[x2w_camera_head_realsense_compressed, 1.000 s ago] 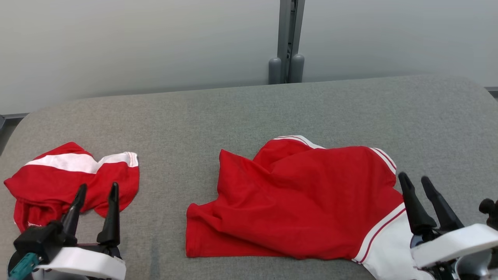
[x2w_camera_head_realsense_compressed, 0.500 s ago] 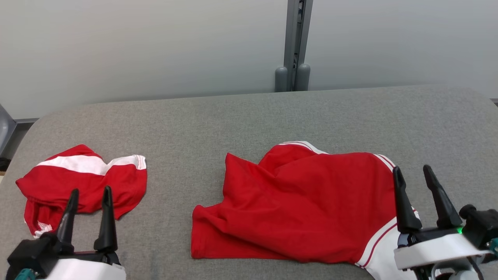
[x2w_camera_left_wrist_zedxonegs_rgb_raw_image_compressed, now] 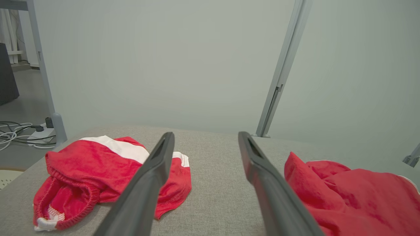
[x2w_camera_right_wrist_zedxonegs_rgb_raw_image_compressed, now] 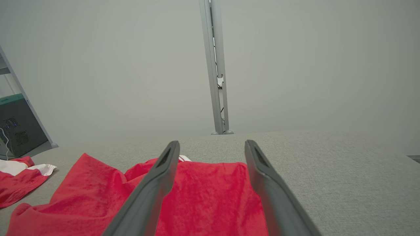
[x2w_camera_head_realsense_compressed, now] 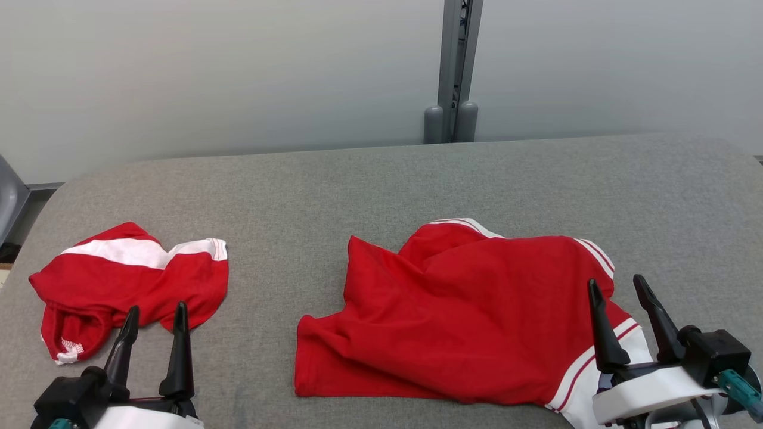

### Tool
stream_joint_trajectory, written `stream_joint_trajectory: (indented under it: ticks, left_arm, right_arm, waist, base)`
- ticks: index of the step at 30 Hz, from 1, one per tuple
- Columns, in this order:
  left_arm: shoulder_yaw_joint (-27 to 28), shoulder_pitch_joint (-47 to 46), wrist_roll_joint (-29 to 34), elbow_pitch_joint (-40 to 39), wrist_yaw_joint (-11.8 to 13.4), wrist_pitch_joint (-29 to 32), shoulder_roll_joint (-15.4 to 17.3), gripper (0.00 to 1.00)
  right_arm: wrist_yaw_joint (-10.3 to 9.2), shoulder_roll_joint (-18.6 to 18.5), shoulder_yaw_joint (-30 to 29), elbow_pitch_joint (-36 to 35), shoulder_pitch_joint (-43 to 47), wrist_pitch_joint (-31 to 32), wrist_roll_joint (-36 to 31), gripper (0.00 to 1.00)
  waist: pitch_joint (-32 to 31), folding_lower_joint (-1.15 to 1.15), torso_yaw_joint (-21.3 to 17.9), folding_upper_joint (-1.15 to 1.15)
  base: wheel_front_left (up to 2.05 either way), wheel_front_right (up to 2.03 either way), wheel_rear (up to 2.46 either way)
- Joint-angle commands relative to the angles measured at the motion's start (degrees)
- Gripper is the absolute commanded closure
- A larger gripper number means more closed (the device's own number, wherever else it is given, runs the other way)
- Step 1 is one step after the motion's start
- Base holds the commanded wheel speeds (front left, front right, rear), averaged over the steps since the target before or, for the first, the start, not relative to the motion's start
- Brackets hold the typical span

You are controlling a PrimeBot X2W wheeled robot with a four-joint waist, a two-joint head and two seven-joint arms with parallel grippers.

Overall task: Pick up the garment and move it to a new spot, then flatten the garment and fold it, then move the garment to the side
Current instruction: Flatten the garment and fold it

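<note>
A rumpled red shirt [x2w_camera_head_realsense_compressed: 465,322] with white trim lies on a grey padded table [x2w_camera_head_realsense_compressed: 381,185], right of centre. The right gripper [x2w_camera_head_realsense_compressed: 614,279] hovers at its right edge, the left gripper [x2w_camera_head_realsense_compressed: 157,307] near crumpled red shorts [x2w_camera_head_realsense_compressed: 125,280] — both spread wide, holding nothing.

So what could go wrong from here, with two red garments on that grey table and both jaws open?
1. The left jaws stand open right by the small red shorts, so the robot might grab the wrong garment rather than the bigger red shirt.
2. The shirt lies rumpled, with folds over each other. The open right jaws by its white-striped end could pinch several layers at once, and it may then not spread flat.
</note>
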Motion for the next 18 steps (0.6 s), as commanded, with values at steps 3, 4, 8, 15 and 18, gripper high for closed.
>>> stream_joint_trajectory:
  ticks: [3,4,8,15,18]
  left_arm:
    - [0.4,-0.15,0.97,0.21,-0.61,0.01,-0.46,0.0]
    - [0.48,-0.1,1.09,0.29,-0.81,0.01,-0.52,0.0]
    - [0.15,0.21,1.47,0.98,-1.42,0.01,-0.67,0.0]
    - [-0.11,0.29,1.86,1.73,-1.35,0.01,-0.6,0.0]
    - [-0.22,0.32,1.94,1.89,-1.17,0.0,-0.51,0.0]
  right_arm:
    - [0.03,-0.24,0.32,0.27,-0.6,-0.29,-0.14,0.0]
    - [0.03,-0.27,0.36,0.28,-0.65,-0.32,-0.12,0.0]
    - [0.03,-0.26,0.56,0.36,-0.7,-0.4,-0.12,0.0]
    - [0.03,-0.29,0.55,0.53,-0.63,-0.44,-0.34,0.0]
    - [0.03,-0.31,0.48,0.54,-0.64,-0.46,-0.54,0.0]
  waist:
    - [-0.12,0.0,-0.04,0.0]
    - [-0.14,0.0,-0.05,0.0]
    - [-0.25,0.0,-0.11,0.0]
    - [-0.49,0.0,-0.29,0.0]
    - [-0.56,0.0,-0.39,0.0]
  base:
    - [0.0,0.0,0.0]
    - [0.0,0.0,0.0]
    - [0.0,0.0,0.0]
    - [0.0,0.0,0.0]
    - [0.0,0.0,0.0]
